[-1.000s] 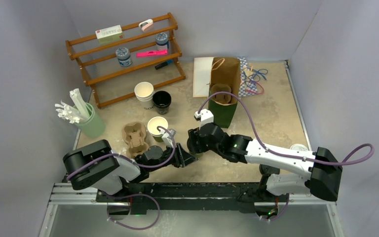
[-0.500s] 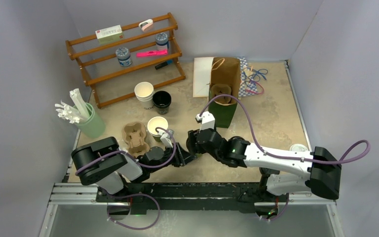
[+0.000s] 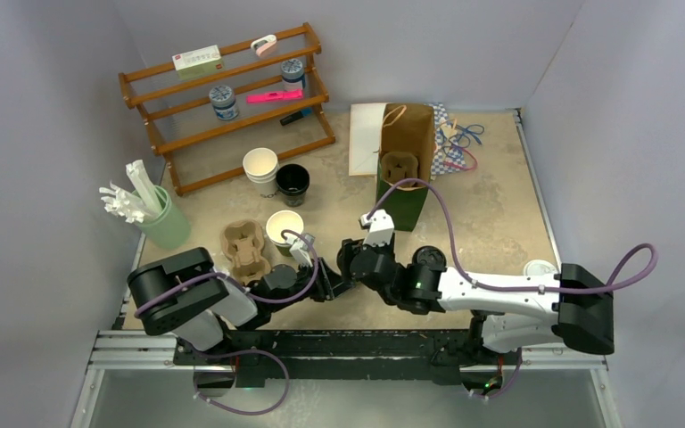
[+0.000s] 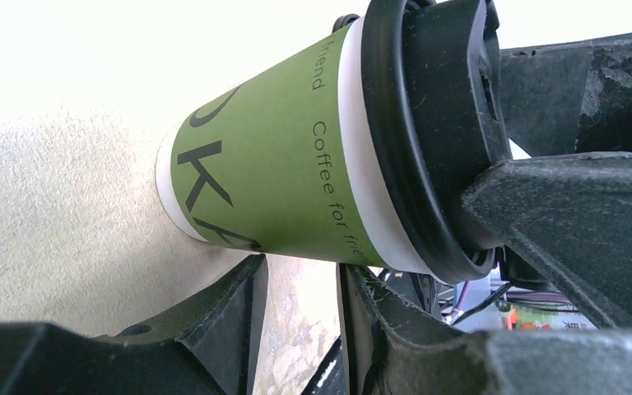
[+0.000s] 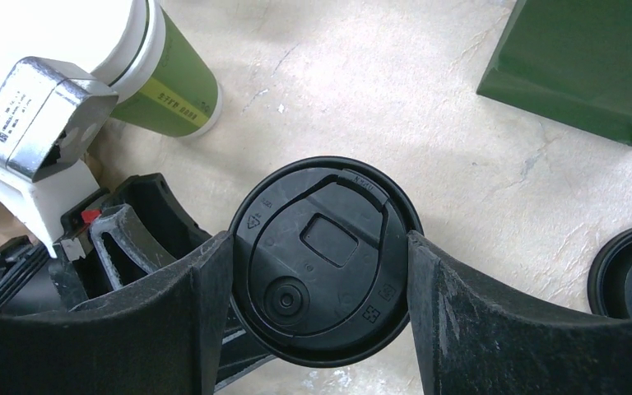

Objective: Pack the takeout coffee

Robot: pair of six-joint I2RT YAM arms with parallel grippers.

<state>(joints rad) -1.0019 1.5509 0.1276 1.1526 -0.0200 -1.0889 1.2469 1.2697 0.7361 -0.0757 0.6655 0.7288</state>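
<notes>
A small olive-green paper cup with black lettering and a round black sip lid, the takeout coffee [image 4: 280, 164], stands upright on the beige table [image 5: 428, 107] near its front edge, between the two arms. Since a second ago the right arm has turned its wrist a little, its gripper staying almost in place. The left gripper is parted and empty, its tips just beside the cup's lower wall. The right gripper [image 5: 319, 251] clasps the lid [image 5: 325, 271], one finger touching each side. Farther back stand a lidless green cup [image 5: 169, 82] and a dark green bag [image 5: 592, 66].
</notes>
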